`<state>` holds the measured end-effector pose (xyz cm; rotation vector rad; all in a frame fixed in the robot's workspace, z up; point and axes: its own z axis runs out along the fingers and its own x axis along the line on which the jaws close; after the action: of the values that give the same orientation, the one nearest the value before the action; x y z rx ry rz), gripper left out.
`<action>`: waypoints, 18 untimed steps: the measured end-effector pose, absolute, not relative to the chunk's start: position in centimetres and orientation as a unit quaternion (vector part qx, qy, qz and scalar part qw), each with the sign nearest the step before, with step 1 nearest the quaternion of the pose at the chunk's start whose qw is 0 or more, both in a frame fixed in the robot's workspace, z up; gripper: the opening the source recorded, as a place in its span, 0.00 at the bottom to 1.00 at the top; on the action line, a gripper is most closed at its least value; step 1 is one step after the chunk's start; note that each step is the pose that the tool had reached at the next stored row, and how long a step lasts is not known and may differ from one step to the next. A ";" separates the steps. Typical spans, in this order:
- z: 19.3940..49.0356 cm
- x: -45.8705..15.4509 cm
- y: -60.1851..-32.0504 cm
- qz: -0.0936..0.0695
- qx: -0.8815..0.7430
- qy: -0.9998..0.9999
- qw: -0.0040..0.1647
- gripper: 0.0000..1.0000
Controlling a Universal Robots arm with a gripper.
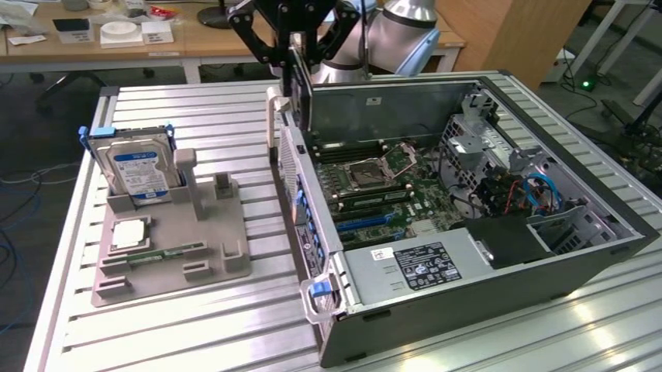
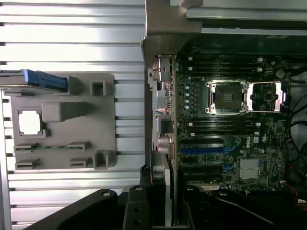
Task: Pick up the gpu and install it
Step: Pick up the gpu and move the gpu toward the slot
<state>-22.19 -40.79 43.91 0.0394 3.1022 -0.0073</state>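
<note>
Jaws of the gripper (image 1: pixel 296 53) are clamped on the gpu (image 1: pixel 301 87), and the card hangs upright and edge-on. Sweeping from the exterior view's left: the hard drive (image 1: pixel 135 167) stands in the grey parts holder (image 1: pixel 207 260). Next comes the gpu, right above the near wall of the open computer case (image 1: pixel 579 256), with the bare motherboard (image 1: pixel 388 194) inside.

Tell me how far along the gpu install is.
Pickup looks done: the gpu is off the grey holder. In hand: the pincer grips it on edge above the wall of the open computer case. Left: seating it; the blue slot on the motherboard is bare.
</note>
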 end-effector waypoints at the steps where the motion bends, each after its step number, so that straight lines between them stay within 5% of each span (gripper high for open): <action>1: 43.9 -22.1 -40.8 -0.002 0.013 1.000 0.020 0.28; 18: 43.9 -20.4 -40.8 -0.002 0.013 1.000 0.020 0.28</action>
<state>-20.44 -40.79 43.89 0.0393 3.1022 -0.0074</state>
